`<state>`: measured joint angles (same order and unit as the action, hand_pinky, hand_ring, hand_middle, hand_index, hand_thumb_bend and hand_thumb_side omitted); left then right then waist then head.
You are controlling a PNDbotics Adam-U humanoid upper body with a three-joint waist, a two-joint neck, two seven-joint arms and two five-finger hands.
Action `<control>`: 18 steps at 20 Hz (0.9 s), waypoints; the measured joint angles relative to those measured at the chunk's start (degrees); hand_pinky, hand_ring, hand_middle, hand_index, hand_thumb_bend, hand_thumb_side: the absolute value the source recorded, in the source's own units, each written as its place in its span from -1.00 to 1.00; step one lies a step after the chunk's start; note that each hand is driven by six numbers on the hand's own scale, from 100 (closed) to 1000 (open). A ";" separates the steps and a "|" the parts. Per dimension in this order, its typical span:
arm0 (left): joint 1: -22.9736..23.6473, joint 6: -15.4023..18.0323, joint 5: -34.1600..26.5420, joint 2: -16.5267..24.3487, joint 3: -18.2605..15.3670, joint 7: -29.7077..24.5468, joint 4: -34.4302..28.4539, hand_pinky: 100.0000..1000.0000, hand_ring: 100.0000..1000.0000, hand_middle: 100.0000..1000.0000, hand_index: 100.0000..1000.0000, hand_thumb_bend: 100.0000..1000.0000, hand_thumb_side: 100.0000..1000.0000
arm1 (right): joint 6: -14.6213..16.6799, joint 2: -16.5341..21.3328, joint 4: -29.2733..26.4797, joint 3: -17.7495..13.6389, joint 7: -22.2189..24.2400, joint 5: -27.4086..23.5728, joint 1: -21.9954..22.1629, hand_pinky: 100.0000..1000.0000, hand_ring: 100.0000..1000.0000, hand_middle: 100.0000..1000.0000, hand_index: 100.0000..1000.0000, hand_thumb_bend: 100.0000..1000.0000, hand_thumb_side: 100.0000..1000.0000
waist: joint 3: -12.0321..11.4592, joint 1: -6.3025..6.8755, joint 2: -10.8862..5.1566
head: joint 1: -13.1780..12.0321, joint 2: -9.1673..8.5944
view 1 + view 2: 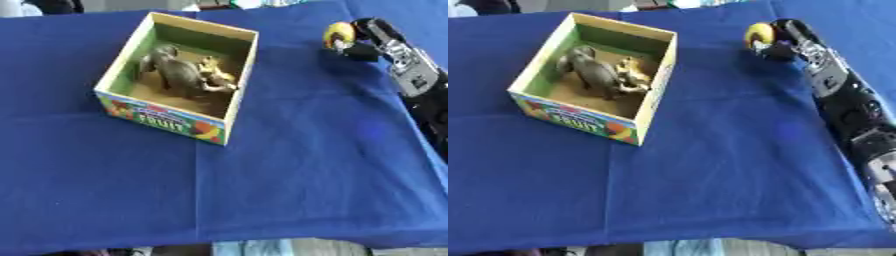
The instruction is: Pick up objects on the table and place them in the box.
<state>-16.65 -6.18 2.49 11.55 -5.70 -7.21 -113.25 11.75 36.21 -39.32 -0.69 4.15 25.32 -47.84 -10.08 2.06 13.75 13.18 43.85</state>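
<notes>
- The yellow object (pixel 339 33), small and rounded with a touch of red at one side, is near the far right part of the desk, held at the tip of the right hand, well apart from the box.
- The right hand (pixel 779 46) comes in from the right edge along a black and silver arm (pixel 833 85); its fingers (pixel 357 50) are curled round the yellow object, which shows at their far left end. Whether the object is lifted off the cloth or resting on it, I cannot tell.
- The box (pixel 118 72) is an open cardboard one with a pale rim, green inner walls and a printed front panel (pixel 162 121) bearing fruit pictures and the word FRUIT. It stands on the left half of the desk, turned slightly askew.
- Inside the box lies a grey toy elephant (pixel 175 72), stretched across the brown floor of the box.
- Touching the elephant on its right side is a smaller yellowish toy animal (pixel 216 75), whose kind is unclear.
- The desk (pixel 289 175) is covered with a dark blue cloth, with a fold line running down its middle.
- The left hand shows in neither view.
</notes>
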 measured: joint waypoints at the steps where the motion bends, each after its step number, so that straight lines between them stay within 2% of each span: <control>1: 0.00 0.00 0.00 0.00 0.00 0.00 0.00 0.09 0.12 0.26 0.39 -0.79 -0.09 | -0.17 0.03 0.00 0.00 -0.16 -0.08 0.00 0.70 0.37 -0.17 0.30 -1.00 -0.12 | 0.00 0.00 0.00 | 0.00 0.00; 4: 0.00 0.00 0.00 0.00 0.00 0.00 0.00 0.09 0.12 0.26 0.39 -0.78 -0.09 | -0.52 0.22 0.00 0.00 -0.49 -0.23 0.00 0.70 0.37 -0.18 0.29 -1.00 -0.37 | 0.02 -0.01 0.00 | -0.02 0.00; 9: 0.00 0.00 0.00 0.00 0.00 0.00 0.00 0.09 0.12 0.26 0.39 -0.79 -0.09 | -0.60 0.31 -0.67 0.01 -0.51 -0.31 -0.02 0.70 0.36 -0.20 0.27 -1.00 -0.56 | 0.09 -0.02 0.00 | -0.10 0.00; 18: 0.00 -0.01 0.00 0.00 -0.01 -0.01 0.00 0.09 0.12 0.26 0.39 -0.79 -0.09 | 0.76 0.33 -9.67 2.15 1.76 -1.46 -2.42 0.70 0.35 -0.21 0.26 -1.00 -0.62 | 0.20 -0.06 -0.04 | -0.11 0.00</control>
<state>-16.65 -6.19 2.49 11.55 -5.72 -7.22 -113.25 12.51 36.54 -48.99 1.47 5.91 23.86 -50.25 -9.88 2.00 13.71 13.07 43.85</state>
